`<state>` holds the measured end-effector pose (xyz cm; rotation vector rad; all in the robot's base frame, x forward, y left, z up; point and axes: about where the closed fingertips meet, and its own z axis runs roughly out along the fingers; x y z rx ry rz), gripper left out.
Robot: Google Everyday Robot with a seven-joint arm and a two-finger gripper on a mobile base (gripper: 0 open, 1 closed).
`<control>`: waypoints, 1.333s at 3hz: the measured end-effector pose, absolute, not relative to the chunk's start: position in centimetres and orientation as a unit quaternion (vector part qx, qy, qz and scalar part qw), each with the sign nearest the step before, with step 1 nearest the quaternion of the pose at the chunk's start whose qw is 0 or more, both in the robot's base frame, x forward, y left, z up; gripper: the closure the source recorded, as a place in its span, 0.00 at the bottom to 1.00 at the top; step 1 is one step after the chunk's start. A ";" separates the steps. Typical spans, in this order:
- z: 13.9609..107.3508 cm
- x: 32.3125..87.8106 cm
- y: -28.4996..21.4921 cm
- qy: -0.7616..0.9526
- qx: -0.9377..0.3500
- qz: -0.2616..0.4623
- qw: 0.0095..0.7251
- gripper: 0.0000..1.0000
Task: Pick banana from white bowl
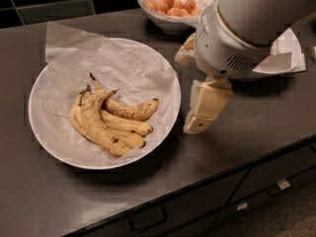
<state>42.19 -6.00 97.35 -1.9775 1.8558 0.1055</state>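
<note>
Drawer fronts point(207, 201) run along the near edge under the dark countertop point(256, 132). On the counter's left side sits the white bowl point(35, 90), wide and shallow, lined with crinkled white paper point(123, 65) that sticks up past its far rim. A bunch of ripe, brown-speckled bananas point(106, 122) lies in the middle of the bowl on the paper, stems pointing away and tips curving to the right; nothing touches them.

Just beside the bowl's right rim, outside it, the gripper point(200, 125) hangs tip-down over bare counter, cream-coloured and tilted slightly toward the bowl. It holds nothing, and from this angle I cannot tell whether it is apart or together. Above it the bulky white wrist housing point(232, 43) fills the upper right.

Farther back stands a smaller white bowl point(170, 26) of small round orange pieces point(173, 5), and another paper-lined bowl point(291, 58) is mostly hidden behind the arm.

By my reading the task is at its approach stage: no grasp is made and the bananas are untouched. What remains is to bring the gripper over the rim, come down on a banana, close on it and lift it clear of the bowl.
</note>
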 end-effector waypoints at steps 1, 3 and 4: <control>97.5 41.6 -2.4 0.631 -0.732 0.075 0.245 0.08; 98.2 41.3 -2.1 0.629 -0.733 0.073 0.250 0.00; 98.1 41.3 -0.6 0.624 -0.732 0.090 0.260 0.00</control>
